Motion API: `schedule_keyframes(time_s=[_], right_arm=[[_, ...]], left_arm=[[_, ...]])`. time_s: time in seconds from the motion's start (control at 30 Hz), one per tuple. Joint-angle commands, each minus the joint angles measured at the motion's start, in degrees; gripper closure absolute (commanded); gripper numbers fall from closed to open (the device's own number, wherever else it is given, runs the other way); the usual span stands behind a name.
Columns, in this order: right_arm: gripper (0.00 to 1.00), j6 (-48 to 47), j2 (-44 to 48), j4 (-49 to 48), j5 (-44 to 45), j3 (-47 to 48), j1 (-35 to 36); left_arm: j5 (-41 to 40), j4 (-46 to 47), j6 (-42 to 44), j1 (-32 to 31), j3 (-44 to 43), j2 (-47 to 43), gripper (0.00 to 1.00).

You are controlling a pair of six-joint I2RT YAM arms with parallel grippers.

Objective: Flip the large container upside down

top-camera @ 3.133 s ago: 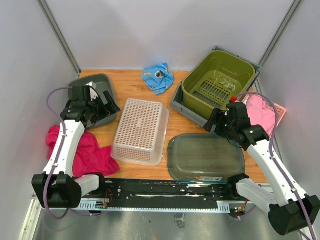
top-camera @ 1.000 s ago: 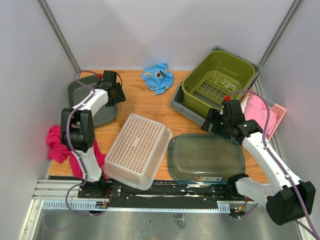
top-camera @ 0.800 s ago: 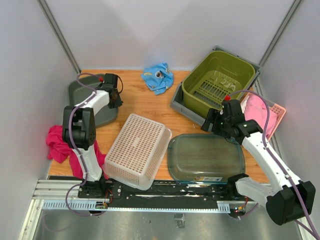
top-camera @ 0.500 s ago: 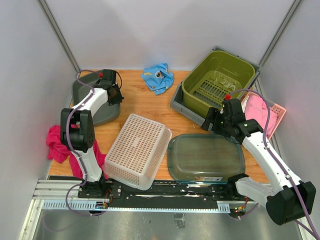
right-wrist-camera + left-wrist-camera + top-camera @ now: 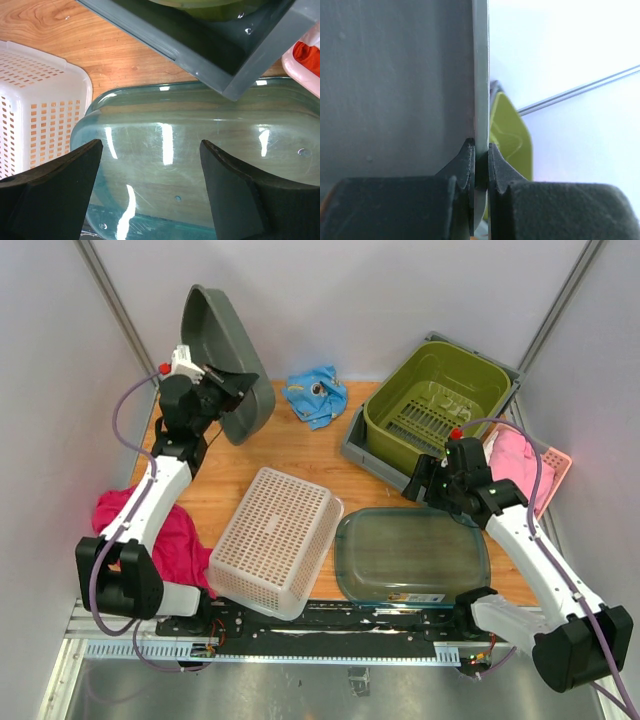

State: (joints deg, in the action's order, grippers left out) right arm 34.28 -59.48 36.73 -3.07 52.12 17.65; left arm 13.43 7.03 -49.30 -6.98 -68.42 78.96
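The large grey container (image 5: 214, 345) is lifted off the table at the back left and tilted up on its side, its hollow facing left. My left gripper (image 5: 224, 388) is shut on its upper rim. In the left wrist view the thin rim (image 5: 480, 75) is pinched between both pads, gripper (image 5: 481, 150), and the grey wall (image 5: 395, 75) fills the left half. My right gripper (image 5: 432, 483) hangs open over the far edge of a glass dish (image 5: 412, 552), holding nothing; gripper (image 5: 150, 145), glass dish (image 5: 200, 165).
An upturned white basket (image 5: 272, 538) lies in the front middle, next to the glass dish. A green bin (image 5: 435, 405) sits in a grey tray (image 5: 365, 452) at the back right. A blue cloth (image 5: 315, 393) lies at the back, a magenta cloth (image 5: 170, 540) at the front left, a pink cloth (image 5: 520, 465) at the right.
My left gripper shut on the grey container's rim, then raised it from the table and tipped it up on its side. The right arm has stayed still.
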Motion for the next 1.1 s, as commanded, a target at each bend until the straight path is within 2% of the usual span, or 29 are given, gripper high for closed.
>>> schedule_keyframes(time_s=[0.0,0.27,0.47,0.73,1.0,1.07], right_arm=[[0.19,-0.8,1.4,0.1,-0.1,0.1,0.3],[0.19,-1.0,0.8,0.2,-0.3,-0.2,0.3],[0.19,-1.3,0.1,0.2,-0.8,0.3,0.3],[0.2,-1.6,0.9,0.1,-0.4,-0.7,0.3],[0.19,-1.7,0.9,0.2,-0.8,-1.1,0.3],[0.19,-1.8,0.8,0.2,-0.7,-1.1,0.3]], left_arm=[[0.3,30.0,-16.2,0.0,11.1,-1.5,1.0],[-4.2,75.7,-31.6,0.0,28.2,3.4,1.0],[-7.2,93.6,-33.4,0.1,35.0,10.8,1.0],[-8.8,96.4,-32.4,1.2,42.1,15.5,1.0],[-11.3,96.4,-32.7,1.5,48.4,12.3,1.0],[-12.6,96.3,-33.6,1.5,50.9,11.0,0.97]])
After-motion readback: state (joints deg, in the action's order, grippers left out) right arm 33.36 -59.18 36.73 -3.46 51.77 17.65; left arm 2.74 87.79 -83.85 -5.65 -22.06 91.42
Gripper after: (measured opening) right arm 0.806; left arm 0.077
